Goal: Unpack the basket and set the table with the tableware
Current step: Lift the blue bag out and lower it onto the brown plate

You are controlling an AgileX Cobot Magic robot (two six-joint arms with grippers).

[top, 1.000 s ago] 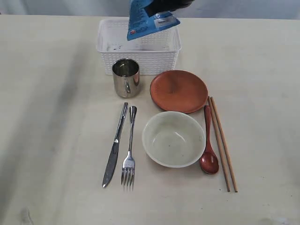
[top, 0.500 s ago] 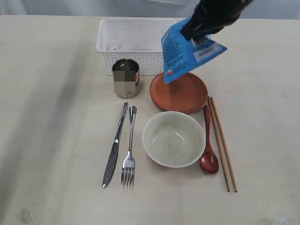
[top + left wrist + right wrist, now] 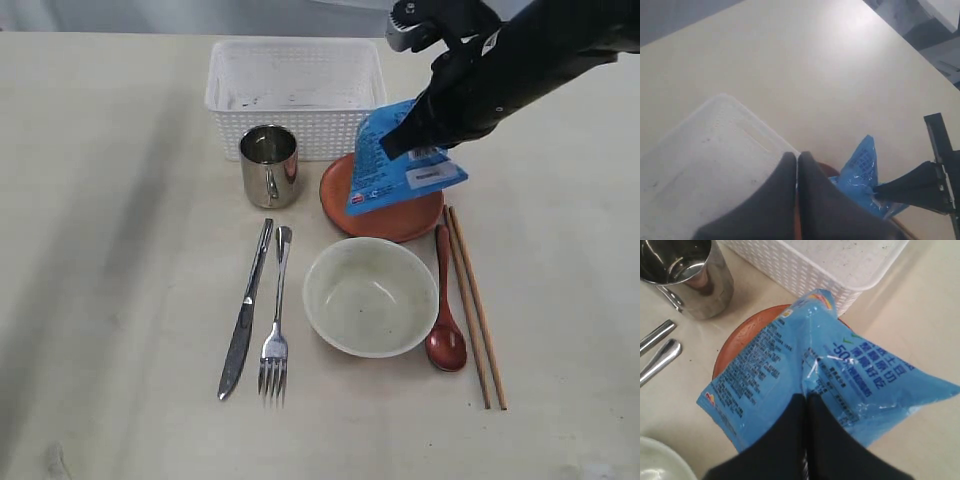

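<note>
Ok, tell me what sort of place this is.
Likely a robot test bench staged as a dining table: bowl, knife and fork laid out, the right gripper holding a snack bag.

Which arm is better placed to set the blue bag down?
Right. The right end effector is shut on the blue bag over the plate; the left end effector is shut, empty, above the basket.

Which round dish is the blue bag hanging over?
The flat red-brown small plate, right by the white plastic basket. The pale cream bowl and the shiny steel mug stand uncovered.
</note>
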